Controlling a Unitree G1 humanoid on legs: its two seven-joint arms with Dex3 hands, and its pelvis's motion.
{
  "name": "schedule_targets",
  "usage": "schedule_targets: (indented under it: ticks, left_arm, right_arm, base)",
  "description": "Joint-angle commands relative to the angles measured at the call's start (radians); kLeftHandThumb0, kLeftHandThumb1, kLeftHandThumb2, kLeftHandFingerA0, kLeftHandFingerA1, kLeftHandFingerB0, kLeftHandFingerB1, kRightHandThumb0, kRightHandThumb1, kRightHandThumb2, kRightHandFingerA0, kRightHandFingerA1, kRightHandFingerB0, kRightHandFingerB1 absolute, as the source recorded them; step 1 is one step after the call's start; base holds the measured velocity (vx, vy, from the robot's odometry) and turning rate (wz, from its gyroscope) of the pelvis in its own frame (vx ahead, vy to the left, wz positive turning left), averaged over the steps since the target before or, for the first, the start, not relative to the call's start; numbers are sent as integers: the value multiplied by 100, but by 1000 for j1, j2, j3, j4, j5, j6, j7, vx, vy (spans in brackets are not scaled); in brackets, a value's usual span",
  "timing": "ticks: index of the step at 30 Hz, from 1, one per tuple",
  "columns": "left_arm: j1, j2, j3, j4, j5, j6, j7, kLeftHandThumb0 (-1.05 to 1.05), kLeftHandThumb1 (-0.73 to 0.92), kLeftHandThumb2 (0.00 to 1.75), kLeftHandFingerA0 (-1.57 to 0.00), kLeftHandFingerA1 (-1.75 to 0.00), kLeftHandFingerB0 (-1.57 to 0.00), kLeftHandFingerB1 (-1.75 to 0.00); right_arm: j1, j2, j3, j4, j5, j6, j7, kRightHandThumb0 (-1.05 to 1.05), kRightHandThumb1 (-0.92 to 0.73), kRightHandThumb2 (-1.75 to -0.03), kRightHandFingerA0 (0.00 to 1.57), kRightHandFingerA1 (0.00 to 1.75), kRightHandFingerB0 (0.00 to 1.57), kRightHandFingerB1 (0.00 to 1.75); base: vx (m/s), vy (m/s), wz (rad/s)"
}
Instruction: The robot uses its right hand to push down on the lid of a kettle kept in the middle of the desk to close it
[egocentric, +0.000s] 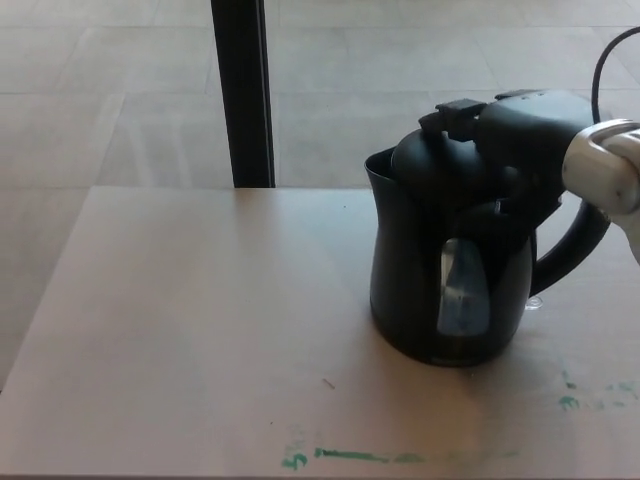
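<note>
- Right hand (525, 135) is laid flat on top of the kettle lid (445, 165); nothing is gripped, and finger spacing can't be told (black on black).
- Kettle (450, 270) is seen upright on the desk (200, 330), right of centre, handle twd the robot's right.
- Step judged: push-down underway; lid looks nearly seated, latch not confirmed.
- Next: more straight-down pressure is needed w/o tipping the kettle, then hand lifted clear.
- Left hand isn't seen.

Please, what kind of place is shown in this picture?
Probably an indoor test or lab room, not a home kitchen: a plain desk with green marker marks, a black kettle under the robot's right hand, pale floor tiles and a black post.
</note>
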Motion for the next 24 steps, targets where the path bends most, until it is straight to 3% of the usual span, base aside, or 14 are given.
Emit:
schedule_targets:
  ticks: [1, 2, 4, 5, 7, 10, 12, 13, 15, 16, 17, 19, 21, 24]
  left_arm:
    - [5, 14, -1, 5, -6, 11, 21, -69, 54, 90, -50, -63, -30, -48]
    - [5, 15, -3, 4, -5, 15, 16, -68, 67, 60, -50, -52, -34, -36]
    - [6, 17, 0, 10, -8, 16, 6, -74, 55, 90, -48, -62, -33, -49]
    - [3, 15, 4, 15, -11, 13, 15, -67, 52, 89, -50, -63, -33, -50]
    - [4, 16, 8, 17, -15, 19, 12, -67, 64, 59, -56, -58, -41, -38]
    - [4, 8, 9, 20, -15, 25, 33, -70, 52, 88, -45, -59, -33, -49]
    - [5, 8, 9, 20, -15, 23, 30, -68, 65, 60, -50, -51, -38, -36]
    - [15, 9, 7, 15, -14, 15, 18, -68, 51, 90, -45, -60, -30, -48]
    - [16, 11, 6, 15, -13, 15, 16, -68, 51, 90, -45, -60, -30, -48]
    - [22, 9, -4, 2, -4, 7, 15, -71, 65, 59, -54, -55, -38, -36]
    - [21, 10, -6, 2, -3, 11, 13, -78, 56, 91, -49, -62, -34, -49]
    - [22, 15, 7, 0, -19, 30, 0, -65, 66, 60, -52, -57, -42, -39]
    - [31, 16, -1, -7, -13, 13, -16, -67, 69, 61, -47, -51, -32, -36]
    - [28, 12, 0, 1, -12, 7, -10, -68, 66, 60, -49, -52, -38, -37]
  right_arm:
    - [-6, 21, -192, 90, 251, 64, 181, -94, -64, -102, 34, 53, 17, 42]
    - [-11, 15, -243, 67, 305, 119, 227, -97, -66, -100, 28, 54, 13, 41]
    - [-28, 16, -302, 59, 363, 215, 285, -86, -59, -99, 22, 53, 8, 41]
    - [-37, 11, -322, 58, 377, 233, 311, -85, -76, -63, 23, 45, 13, 29]
    - [-24, -15, -391, 33, 418, 252, 311, -90, -64, -100, 23, 52, 9, 40]
    - [20, -59, -466, -17, 443, 269, 314, -97, -69, -104, 26, 52, 12, 40]
    - [50, -72, -512, -38, 462, 260, 307, -88, -65, -105, 23, 54, 8, 40]
    - [101, -95, -572, -64, 494, 237, 297, -88, -84, -67, 29, 44, 18, 28]
    - [114, -95, -589, -79, 493, 241, 300, -88, -84, -67, 29, 44, 18, 28]
    - [169, -128, -658, -126, 508, 265, 282, -91, -71, -106, 27, 50, 14, 42]
    - [178, -133, -674, -129, 517, 267, 285, -84, -87, -67, 31, 39, 18, 27]
    - [244, -164, -779, -139, 563, 244, 288, -83, -69, -106, 19, 51, 8, 39]
    - [280, -180, -871, -142, 588, 285, 270, -88, -86, -67, 26, 39, 16, 26]
    - [340, -227, -980, -110, 611, 251, 263, -87, -88, -68, 24, 38, 13, 23]
  base:
    - [0, 0, 0]
    - [0, 0, 0]
    - [0, 0, 0]
    - [0, 0, 0]
    - [0, 0, 0]
    - [0, 0, 0]
    - [0, 0, 0]
    - [0, 0, 0]
    - [0, 0, 0]
    - [0, 0, 0]
    - [0, 0, 0]
    - [0, 0, 0]
    - [0, 0, 0]
    - [0, 0, 0]
